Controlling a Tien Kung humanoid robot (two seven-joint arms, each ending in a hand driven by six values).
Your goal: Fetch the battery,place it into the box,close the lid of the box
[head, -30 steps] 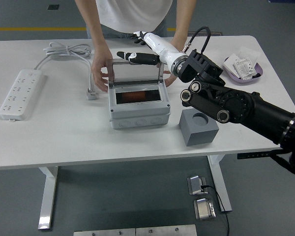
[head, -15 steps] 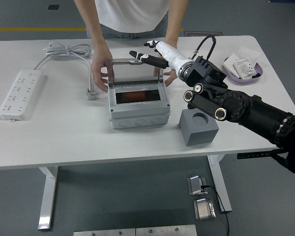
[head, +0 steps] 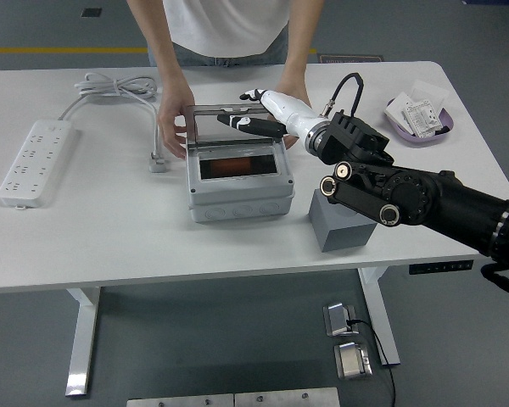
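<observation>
The right hand (head: 256,121), fingers extended and holding nothing, is placed at the upright lid (head: 234,127), above centre frame, with the box (head: 239,192) below.

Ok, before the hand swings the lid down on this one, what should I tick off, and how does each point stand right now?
1. Battery inside the box: an orange-brown thing shows in the opening; cannot tell that it is the battery.
2. Lid free to close: open, tilted back, nothing on it but the hand; ok.
3. Right hand placed on the lid: its dark fingers lie across the lid's upper part; ok.
4. Box held steady: the person's hand rests at its left side; ok.
5. Person's fingers out of the lid's path: the other hand is partly hidden behind the robot's wrist; cannot tell.
</observation>
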